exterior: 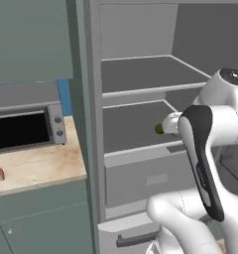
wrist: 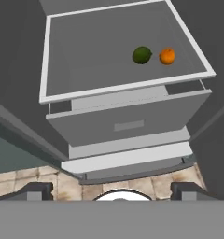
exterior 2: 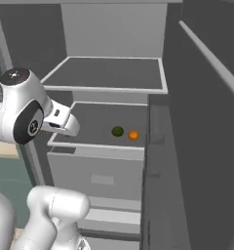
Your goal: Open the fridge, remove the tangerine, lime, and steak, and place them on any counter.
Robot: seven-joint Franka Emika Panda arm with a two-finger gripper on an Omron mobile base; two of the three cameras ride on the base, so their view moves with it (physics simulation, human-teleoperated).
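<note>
Hovering before the open fridge (exterior 2: pixel 109 73) with my jaws spread wide and empty, I note the lime (wrist: pixel 142 54) and tangerine (wrist: pixel 167 56) just apart at the right of its lower shelf (wrist: pixel 86 60), awaiting retrieval; no steak seen inside.

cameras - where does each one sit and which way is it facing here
Left base view: behind the arm to its left, looking forward into the open fridge, microwave on the counter at left; the white arm fills the lower right.
Right base view: behind the arm to its right, facing the fridge shelves; the arm sits at left.
Hand view: on the hand, looking down at the shelf; the open gripper tips at the bottom.
Shared: right base and hand views both show lime beside tangerine.
</note>
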